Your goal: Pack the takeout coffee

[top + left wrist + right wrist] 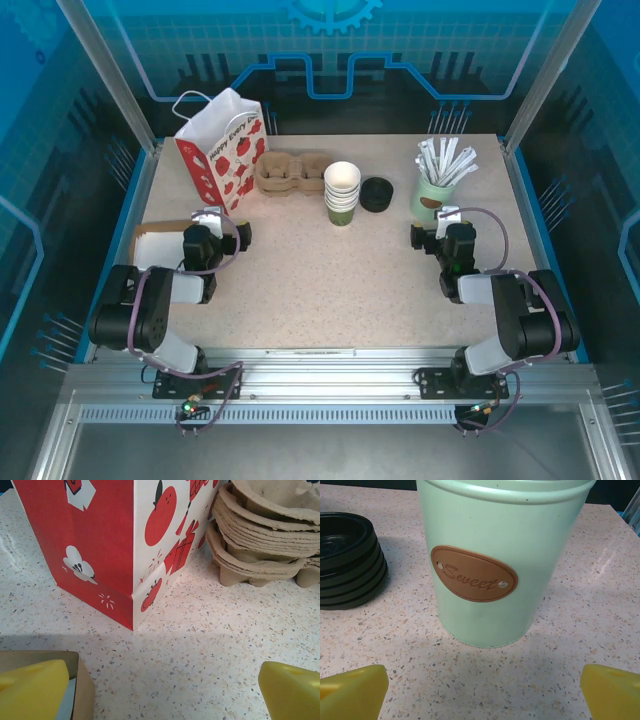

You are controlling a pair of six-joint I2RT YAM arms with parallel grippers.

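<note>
Bag [222, 140] upper left is red and white, with red fruit and gift-box prints. Carriers [290, 172] are plain tan. Cup stack [341, 197] is olive green, white inside. Lids [377, 194] are black. Canister [490, 570] is mint with a brown oval "Sweet" label. Table [330, 280] is beige speckle. Left gripper [161, 690] and right gripper [482, 692] have yellow fingers.

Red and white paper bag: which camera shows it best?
The top external view: the whole bag stands upright there, handles and open top included. The left wrist view gives a close look at its lower corner alone.
</note>
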